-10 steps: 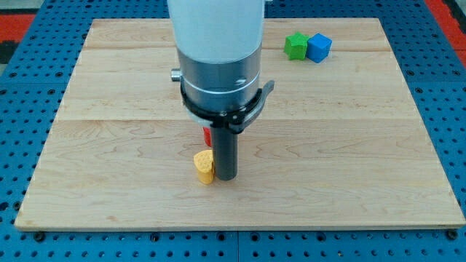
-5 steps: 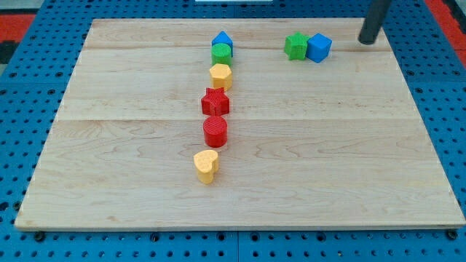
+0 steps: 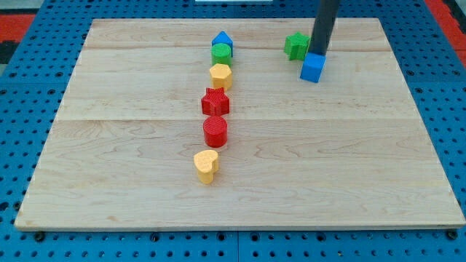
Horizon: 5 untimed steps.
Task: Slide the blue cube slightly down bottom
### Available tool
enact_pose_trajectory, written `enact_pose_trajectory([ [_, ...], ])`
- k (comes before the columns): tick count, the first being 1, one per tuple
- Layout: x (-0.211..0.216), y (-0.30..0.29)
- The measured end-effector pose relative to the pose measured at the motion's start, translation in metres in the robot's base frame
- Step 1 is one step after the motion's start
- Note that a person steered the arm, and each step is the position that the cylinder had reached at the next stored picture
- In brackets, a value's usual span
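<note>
Pale wooden planks form the counter (image 3: 349,182), which rests on a blue pegboard with red matting at the upper corners. Camera view, the only one: my tip (image 3: 317,53) touches the top edge of the small blue cube (image 3: 312,68), so the cube lies directly toward the view's bottom from it, with open board beyond. No pincer exists on this rod, so nothing opens or closes. Just beside the rod, toward the view's left, sits a green star-shaped block (image 3: 295,46). Well apart, a column runs down mid-board: blue pentagon-like block (image 3: 222,39), green cylinder (image 3: 221,53), yellow hexagonal block (image 3: 220,75), red star block (image 3: 215,102), red cylinder (image 3: 215,132), yellow heart-shaped block (image 3: 206,165).
</note>
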<state>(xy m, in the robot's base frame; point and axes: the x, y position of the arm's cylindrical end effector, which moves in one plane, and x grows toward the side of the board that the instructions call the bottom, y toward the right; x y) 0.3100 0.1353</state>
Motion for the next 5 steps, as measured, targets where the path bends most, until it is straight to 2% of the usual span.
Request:
enact_pose_trajectory([
  [1,0.053,-0.045],
  [2,0.074,-0.041],
  [3,0.065,-0.011],
  [5,0.200,-0.050],
])
